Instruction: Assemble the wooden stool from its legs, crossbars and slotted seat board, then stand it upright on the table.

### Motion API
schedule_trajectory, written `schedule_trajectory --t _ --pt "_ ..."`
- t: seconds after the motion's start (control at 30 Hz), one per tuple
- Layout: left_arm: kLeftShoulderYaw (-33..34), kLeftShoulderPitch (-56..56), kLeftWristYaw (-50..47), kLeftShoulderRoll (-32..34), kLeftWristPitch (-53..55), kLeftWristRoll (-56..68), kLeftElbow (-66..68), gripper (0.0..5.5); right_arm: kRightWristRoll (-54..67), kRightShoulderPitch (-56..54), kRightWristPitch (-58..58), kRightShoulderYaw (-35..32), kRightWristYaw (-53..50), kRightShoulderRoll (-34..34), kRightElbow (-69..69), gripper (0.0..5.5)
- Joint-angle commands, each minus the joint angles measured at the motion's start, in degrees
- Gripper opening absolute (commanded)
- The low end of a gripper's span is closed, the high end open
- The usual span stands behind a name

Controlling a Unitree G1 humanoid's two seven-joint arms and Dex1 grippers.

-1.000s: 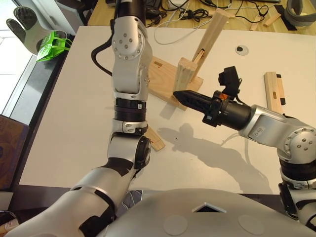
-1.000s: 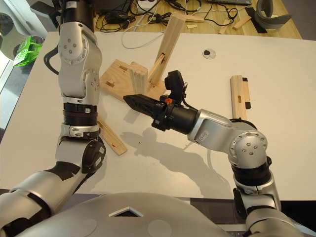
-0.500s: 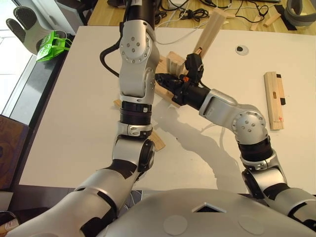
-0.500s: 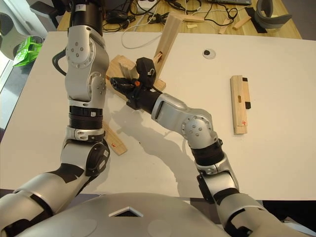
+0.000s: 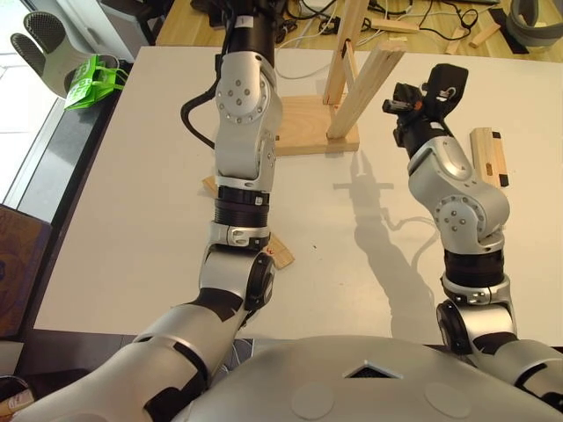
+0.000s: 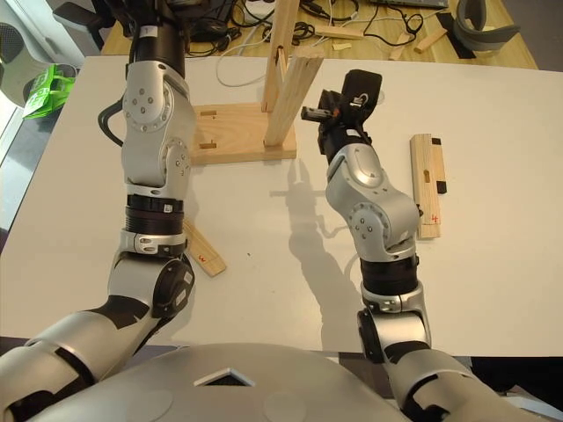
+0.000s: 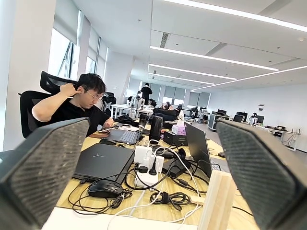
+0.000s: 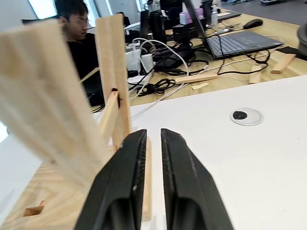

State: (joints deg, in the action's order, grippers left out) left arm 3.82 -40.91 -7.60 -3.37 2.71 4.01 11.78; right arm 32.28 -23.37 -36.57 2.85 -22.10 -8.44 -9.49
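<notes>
The slotted seat board [image 5: 303,132] lies flat on the white table [image 5: 132,193]. Two legs stand up from it: an upright one [image 5: 341,44] and a slanted one [image 5: 368,83], joined by a thin crossbar [image 8: 108,117]. My right gripper [image 6: 310,112] hovers just right of the slanted leg, fingers shut with only a slit between them and nothing held. My left gripper [image 7: 151,125] is raised behind the board, open and empty, with a leg top [image 7: 218,201] just below it. A loose leg [image 5: 488,156] lies at the right. A short wooden piece [image 5: 280,252] lies by my left forearm.
A green object [image 5: 92,81] hangs off the table's left edge. A round grommet [image 8: 244,115] sits in the tabletop behind the stool parts. Cables, laptops and wood scraps [image 5: 396,25] crowd the desk beyond. The front half of the table is mostly bare.
The seat board has turned from askew to straight on the table, its legs still pointing up. My right gripper swung from the board's front to the right of the legs. My left arm barely moved.
</notes>
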Motion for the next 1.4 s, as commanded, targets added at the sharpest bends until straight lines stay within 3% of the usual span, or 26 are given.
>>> schedule_trajectory --t 0.03,0.17,0.27,0.5,0.63,0.8,0.9,1.1,1.27,1.4 --pt "-0.5 0.1 0.6 0.2 -0.5 -0.6 0.5 4.85 2.1 -4.1 -2.1 -3.0 5.1 1.7 1.3 0.56" --pt "-0.6 1.6 1.0 0.6 -1.7 -1.1 1.6 4.85 7.3 1.0 -13.1 -2.5 3.4 5.3 -10.5 0.56" --pt "-0.9 3.2 1.2 0.6 -2.4 -1.4 1.9 4.85 6.5 2.9 -20.7 -3.0 2.0 3.2 -16.8 0.56" --pt "-0.9 3.4 1.3 0.5 -3.4 -1.7 3.0 4.85 10.9 -0.3 -28.7 -3.4 9.4 3.2 -18.7 0.56" --pt "-0.7 3.3 1.3 0.7 -3.9 -1.6 3.3 4.85 15.9 -4.6 -29.5 -5.8 13.4 6.8 -16.8 0.56" --pt "-0.9 2.5 1.1 0.1 -4.9 -1.6 3.8 4.85 12.7 -13.0 -21.0 -3.6 20.1 12.4 -2.3 0.56" --pt "-0.8 2.1 1.2 0.2 -5.3 -1.5 4.2 4.85 15.8 -17.2 -16.0 -7.2 31.1 15.1 12.8 0.56" --pt "-1.2 1.6 1.0 -0.8 -6.1 -1.4 5.1 4.85 7.0 -25.8 3.2 -8.6 46.7 13.3 36.4 0.56" --pt "-1.7 2.9 1.1 -1.6 -5.6 -1.5 3.8 4.85 -3.0 -29.9 18.6 -6.8 51.4 12.7 52.3 0.56" --pt "-2.0 3.3 1.3 -1.8 -5.2 -1.4 3.9 4.85 -15.1 -29.6 30.9 -2.3 44.9 12.5 59.2 0.56"
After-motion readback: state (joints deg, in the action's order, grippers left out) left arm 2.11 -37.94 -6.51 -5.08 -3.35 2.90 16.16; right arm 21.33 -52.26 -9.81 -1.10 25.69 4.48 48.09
